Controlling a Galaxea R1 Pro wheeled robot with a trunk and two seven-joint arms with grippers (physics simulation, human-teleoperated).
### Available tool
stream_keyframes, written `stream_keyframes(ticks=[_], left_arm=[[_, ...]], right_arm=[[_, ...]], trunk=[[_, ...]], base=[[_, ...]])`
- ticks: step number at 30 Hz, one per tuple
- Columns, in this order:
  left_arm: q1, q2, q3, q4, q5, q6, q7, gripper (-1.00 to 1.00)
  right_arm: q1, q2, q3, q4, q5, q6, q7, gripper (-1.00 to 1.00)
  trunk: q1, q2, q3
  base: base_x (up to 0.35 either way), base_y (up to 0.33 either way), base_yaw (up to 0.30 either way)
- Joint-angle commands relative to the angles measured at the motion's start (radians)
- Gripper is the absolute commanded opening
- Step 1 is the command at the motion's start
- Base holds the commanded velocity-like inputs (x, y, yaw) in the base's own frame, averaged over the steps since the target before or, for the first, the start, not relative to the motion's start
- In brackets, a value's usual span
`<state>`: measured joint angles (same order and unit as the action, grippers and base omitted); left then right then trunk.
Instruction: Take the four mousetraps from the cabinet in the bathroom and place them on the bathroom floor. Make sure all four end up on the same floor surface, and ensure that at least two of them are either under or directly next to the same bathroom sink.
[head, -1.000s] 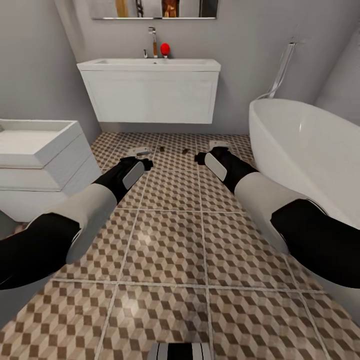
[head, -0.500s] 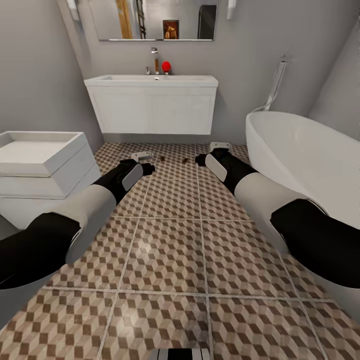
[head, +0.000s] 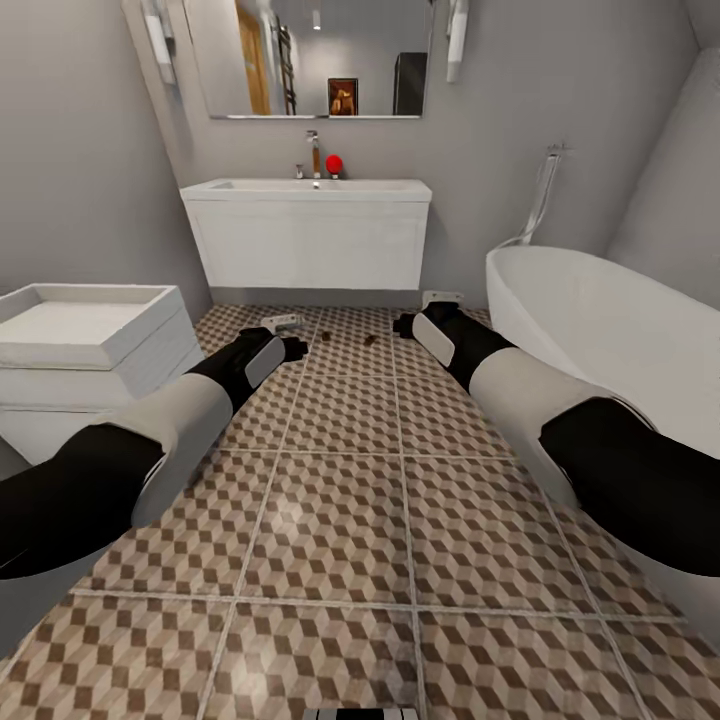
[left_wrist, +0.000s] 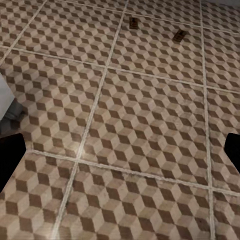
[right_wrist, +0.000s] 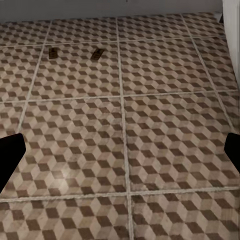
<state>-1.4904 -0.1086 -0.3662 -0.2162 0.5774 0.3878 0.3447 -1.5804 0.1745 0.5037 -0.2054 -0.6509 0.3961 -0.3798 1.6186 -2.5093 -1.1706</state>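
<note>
Wooden mousetraps (right_wrist: 75, 53) flat on cube-patterned bathroom floor (head: 340, 520)

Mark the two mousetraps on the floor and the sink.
left mousetrap (left_wrist: 133, 23): left wrist view, middle of its board.
right mousetrap (left_wrist: 179, 35): left wrist view, middle of its board.
sink (head: 310, 187): head view, front rim of the white basin.

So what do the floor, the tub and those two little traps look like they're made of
Bathroom floor: glazed tile, judging by its grout lines and faint sheen. Tub: glossy white, acrylic or enamel; can't tell. Two mousetraps: likely wood, being brown and flat, but too small to confirm.
</note>
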Motion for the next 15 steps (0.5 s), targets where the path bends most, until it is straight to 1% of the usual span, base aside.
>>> stream_keyframes(ticks=[1,7,12,15], left_arm=[[0.000,0.000,-0.008,0.004,0.010,0.004,0.007,1.00],[0.000,0.000,-0.008,0.019,0.011,0.002,0.006,1.00],[0.000,0.001,-0.006,0.022,0.012,0.005,0.008,1.00],[0.000,0.002,-0.005,0.022,0.020,0.007,0.009,1.00]], right_arm=[[-0.001,0.000,0.006,0.003,-0.005,0.001,-0.004,1.00],[0.000,0.000,0.007,0.014,-0.004,-0.028,0.005,1.00],[0.000,0.000,0.006,0.019,-0.003,-0.035,0.007,1.00],[-0.001,0.000,0.006,0.024,-0.002,-0.038,0.008,1.00]], trunk=[[-0.001,0.000,0.003],[-0.003,0.001,0.026],[-0.006,0.003,0.046],[-0.007,0.003,0.057]], base=[[0.000,0.000,0.000],[0.000,0.000,0.000],[0.000,0.000,0.000],[0.000,0.000,0.000]])
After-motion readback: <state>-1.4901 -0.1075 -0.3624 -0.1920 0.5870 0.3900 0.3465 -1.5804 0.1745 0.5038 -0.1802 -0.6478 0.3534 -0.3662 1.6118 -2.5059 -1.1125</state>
